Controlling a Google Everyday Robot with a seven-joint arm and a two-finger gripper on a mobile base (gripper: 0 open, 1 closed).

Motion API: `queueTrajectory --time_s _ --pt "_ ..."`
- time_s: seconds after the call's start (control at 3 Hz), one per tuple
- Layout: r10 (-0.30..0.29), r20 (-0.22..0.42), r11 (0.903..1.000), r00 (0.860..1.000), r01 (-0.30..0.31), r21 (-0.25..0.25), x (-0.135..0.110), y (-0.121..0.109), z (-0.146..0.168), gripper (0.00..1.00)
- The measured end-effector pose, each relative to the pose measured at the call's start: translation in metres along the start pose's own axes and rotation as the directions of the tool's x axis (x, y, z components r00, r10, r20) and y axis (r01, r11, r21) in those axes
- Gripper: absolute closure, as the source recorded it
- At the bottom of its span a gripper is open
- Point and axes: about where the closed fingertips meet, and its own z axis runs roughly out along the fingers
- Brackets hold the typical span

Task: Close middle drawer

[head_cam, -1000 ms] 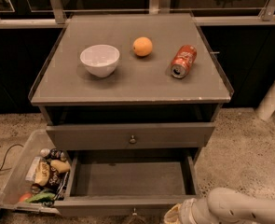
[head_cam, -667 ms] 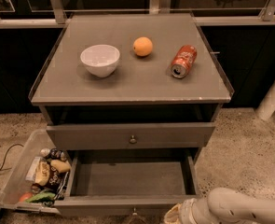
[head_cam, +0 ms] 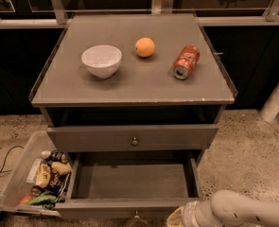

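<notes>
The middle drawer [head_cam: 134, 179] is pulled far out toward me, wide and shallow, with an empty grey floor. Its flat front [head_cam: 106, 208] lies along the bottom edge of the view, with the small metal knob [head_cam: 137, 216] at its centre. Above it, the top drawer front [head_cam: 177, 137] with its own knob [head_cam: 135, 140] stands only slightly out. The lowest drawer is hidden under the open one. My gripper [head_cam: 177, 219] is at the bottom edge, just right of the middle drawer's knob and close to its front, at the end of my pale arm [head_cam: 243, 213].
On the cabinet top [head_cam: 129, 84] are a white bowl [head_cam: 101, 60], an orange [head_cam: 144, 47] and a red soda can [head_cam: 186, 62] on its side. A clear plastic bin [head_cam: 16, 183] of snacks sits on the floor left of the drawer. A white post [head_cam: 276, 100] stands at right.
</notes>
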Motion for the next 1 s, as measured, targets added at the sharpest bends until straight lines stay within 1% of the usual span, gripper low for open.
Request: queueTrajectory --time_s 0.33,0.67,1.0 --pt "0.0 0.0 1.0 1.0 0.0 0.0 0.0 0.0 0.0 0.11" --pt "-0.005 -0.003 1.0 1.0 0.005 0.001 -0.001 -0.009 0.009 0.0" --pt "0.004 0.001 0.9998 1.0 -0.004 -0.017 0.002 -0.019 0.018 0.14"
